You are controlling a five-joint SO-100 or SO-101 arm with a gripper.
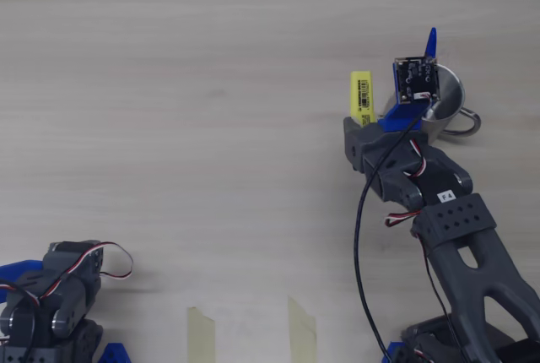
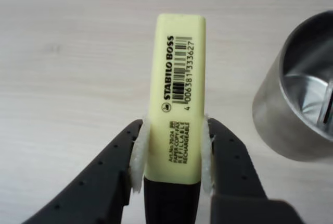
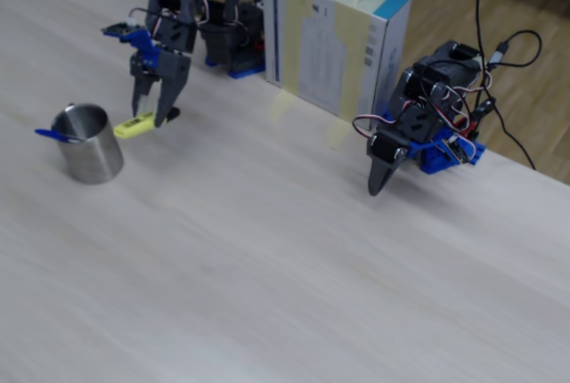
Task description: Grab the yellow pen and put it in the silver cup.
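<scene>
On the pale wood-grain table (image 1: pixel 169 127), the working arm (image 1: pixel 456 236) reaches toward the silver cup (image 3: pixel 87 144), which stands upright with its thin loop handle (image 1: pixel 467 121) showing in the overhead view. A thin blue-capped pen (image 3: pixel 55 135) already sits in the cup, its blue end poking out over the rim. Well apart from this, a second arm (image 3: pixel 419 134) rests folded on a blue base beside a white and blue box (image 3: pixel 334 40) — neither is near the work. Two strips of pale tape (image 1: pixel 253 329) lie on the table at the lower edge of the overhead view.

The gripper (image 2: pixel 171 156) is clamped on the yellow pen (image 2: pixel 177 94): in the wrist view both dark fingers (image 2: pixel 229 156) press their white pads (image 2: pixel 138 156) against the pen's flat sides, near its black end, and the barcode label faces the camera. The yellow body sticks out beyond the fingertips. The cup stands just beside the pen, to the right in the wrist view, with a clear gap between them. In the fixed view the pen is held up in the air, clear of the table surface, though this is hard to tell — the picture is small and soft there.
</scene>
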